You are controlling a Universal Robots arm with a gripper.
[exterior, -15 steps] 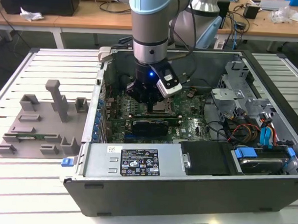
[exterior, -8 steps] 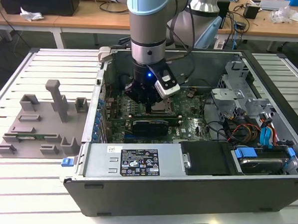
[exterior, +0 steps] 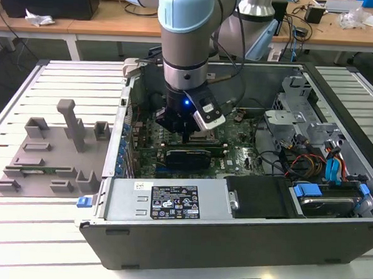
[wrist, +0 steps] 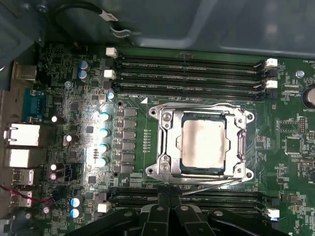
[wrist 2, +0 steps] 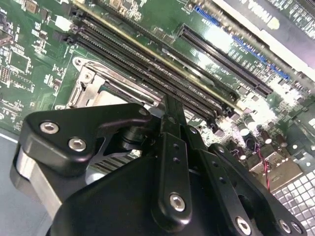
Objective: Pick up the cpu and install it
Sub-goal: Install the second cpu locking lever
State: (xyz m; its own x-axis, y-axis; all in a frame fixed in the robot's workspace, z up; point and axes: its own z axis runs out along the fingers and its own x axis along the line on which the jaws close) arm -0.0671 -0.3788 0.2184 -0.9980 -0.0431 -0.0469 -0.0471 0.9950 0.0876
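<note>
My claw [wrist: 170, 204] hangs inside the open computer case [exterior: 244, 239] with its fingers [wrist 2: 173, 129] pressed together on nothing; the cpu [wrist: 204, 145] lies flat in the metal socket frame [wrist: 165, 147] on the green motherboard [wrist: 138, 123], just ahead of my fingertips and apart from them

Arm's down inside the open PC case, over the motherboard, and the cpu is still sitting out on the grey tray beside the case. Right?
Not quite. The cpu isn't on the grey tray; the first wrist view shows it lying in the socket frame on the motherboard. The rest holds: in the exterior view the arm reaches down into the open case, above the board.
</note>
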